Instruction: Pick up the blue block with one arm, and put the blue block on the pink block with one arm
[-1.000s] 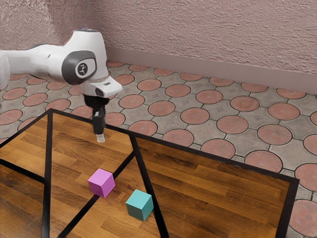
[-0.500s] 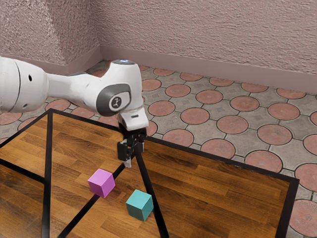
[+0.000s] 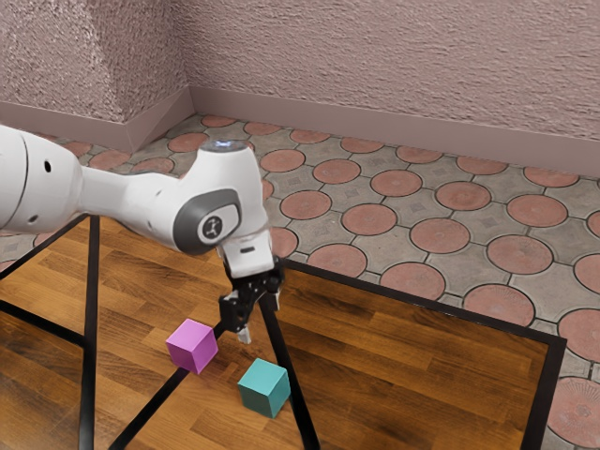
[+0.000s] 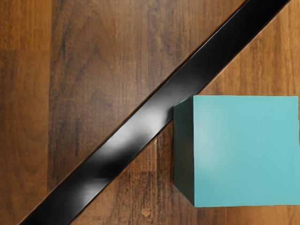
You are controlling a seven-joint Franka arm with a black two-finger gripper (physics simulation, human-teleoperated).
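Note:
The blue block [image 3: 263, 387], teal in colour, rests on the wooden table near the front. To the exterior view's left of it, a little farther back, sits the pink block [image 3: 192, 345]. My gripper [image 3: 243, 333] hangs above the table just behind the gap between the two blocks, touching neither. It is open with nothing between its fingers. In the wrist view the blue block [image 4: 239, 150] lies just beside a black strip [image 4: 140, 126], off to one side of the hand's centre.
Black strips [image 3: 272, 337] cross the wooden table [image 3: 403, 375] and frame its edge. A tiled floor [image 3: 422, 206] and a rough pink wall lie behind. Open table surface spreads to the exterior view's right of the blocks.
My arm has swung toward the exterior view's right and come down. The gripper went from above the table's back left area to low over the blocks, which have not moved.

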